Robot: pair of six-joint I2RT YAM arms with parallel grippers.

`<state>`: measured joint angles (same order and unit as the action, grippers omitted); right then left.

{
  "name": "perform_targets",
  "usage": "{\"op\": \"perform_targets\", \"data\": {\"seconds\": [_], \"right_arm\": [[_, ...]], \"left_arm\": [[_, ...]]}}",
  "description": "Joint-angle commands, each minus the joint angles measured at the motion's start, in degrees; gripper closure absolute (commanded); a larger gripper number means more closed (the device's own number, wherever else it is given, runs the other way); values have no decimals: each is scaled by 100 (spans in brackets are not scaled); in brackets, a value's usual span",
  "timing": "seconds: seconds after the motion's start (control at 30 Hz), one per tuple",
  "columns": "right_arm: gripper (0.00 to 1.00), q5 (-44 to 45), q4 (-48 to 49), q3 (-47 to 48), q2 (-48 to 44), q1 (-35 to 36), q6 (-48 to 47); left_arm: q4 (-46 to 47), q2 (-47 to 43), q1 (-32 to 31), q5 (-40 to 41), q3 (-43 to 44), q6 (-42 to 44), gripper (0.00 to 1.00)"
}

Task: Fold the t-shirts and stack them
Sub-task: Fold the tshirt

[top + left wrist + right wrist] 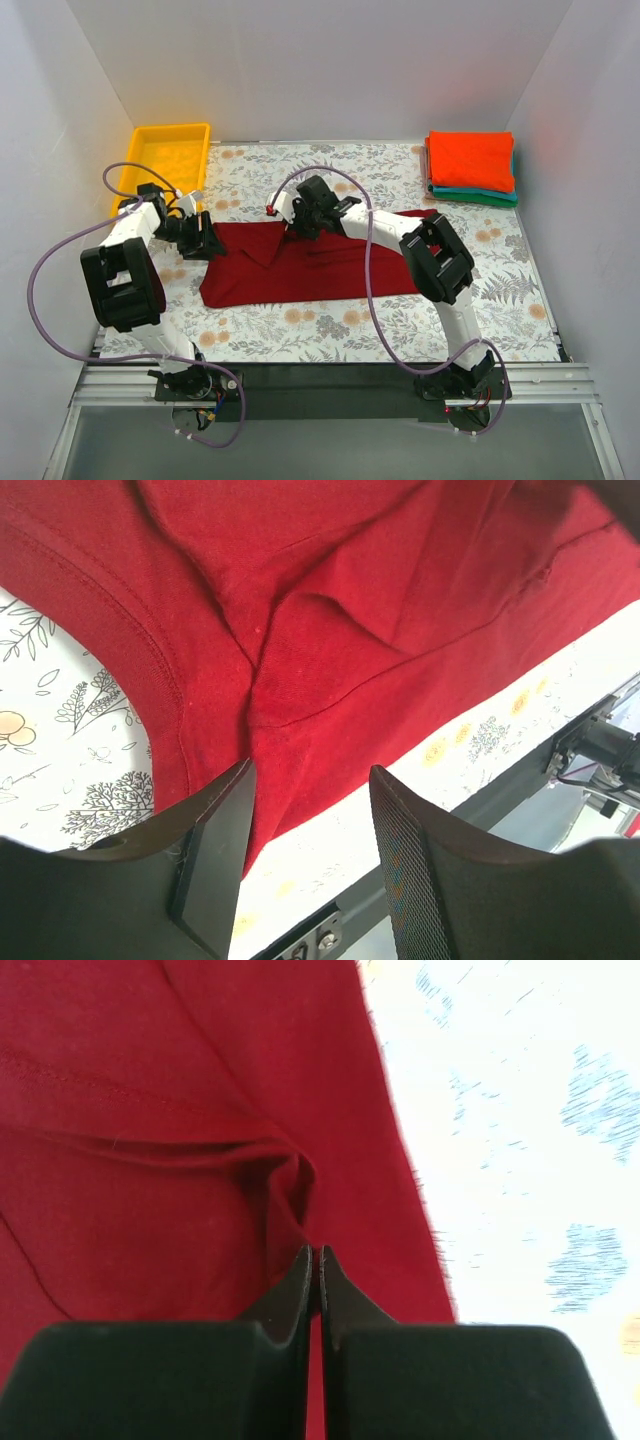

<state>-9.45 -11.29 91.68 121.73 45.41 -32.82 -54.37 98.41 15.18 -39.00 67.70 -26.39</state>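
Crimson t-shirt (310, 265) lies spread across the middle of the floral cloth (400, 320), its long side running left to right, with wrinkles near its far edge and both arms working on it. The right gripper (317, 1252) has its fingertips pressed together on a small pucker of red fabric close to the shirt's far edge. The left gripper (310, 775) has its jaws spread apart over the shirt's left hem, with cloth lying in the gap and nothing clamped. So only 1 of the 2 grips is made, and that is where I see the risk. If the right arm lifts or pulls before the left side bites, I'd expect the shirt to swing and skew rather than fold square. That pinch also looks thin: it may hold just 1 layer, so the pucker could slide out, or the top layer could peel away from the one beneath. On the left, the hem sits right on the patterned cloth, so a low closing bite could catch that underlay too and drag it along. Now the containers. The yellow tray (170, 127) sits at the far left corner, right beside the left gripper, and I can't make out anything inside it. At the far right corner, the folded orange-red t-shirt (470, 160) rests on the teal t-shirt (490, 198), a stack of 3 with a green one at the bottom.
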Motion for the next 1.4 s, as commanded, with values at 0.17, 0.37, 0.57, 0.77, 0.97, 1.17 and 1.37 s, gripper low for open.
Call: {"op": "perform_targets", "data": {"seconds": [0.17, 0.37, 0.57, 0.77, 0.97, 1.17, 1.37], "right_arm": [[97, -302, -74, 640, 369, -427, 1312], [67, -777, -567, 1070, 676, -542, 1769], [60, -1181, -980, 1186, 808, -647, 2270], [60, -1190, -1086, 975, 510, -919, 2719], [58, -1718, -1174, 360, -175, -1218, 2957], [63, -2560, -1165, 87, -431, -1201, 3150], [68, -3457, -937, 43, -335, -990, 3474]], "left_arm": [[549, -911, -119, -433, -73, 722, 53], [1410, -1526, -1068, 104, -617, 2493, 70], [2228, -1974, -1682, -292, -1389, 4272, 64], [3212, -2124, -2325, -37, -2085, 5564, 62], [3538, -2010, -2774, 42, -2463, 6277, 62], [3626, -1668, -2977, 288, -2595, 6594, 62], [3609, -1413, -3003, 384, -2631, 6805, 62]]}}
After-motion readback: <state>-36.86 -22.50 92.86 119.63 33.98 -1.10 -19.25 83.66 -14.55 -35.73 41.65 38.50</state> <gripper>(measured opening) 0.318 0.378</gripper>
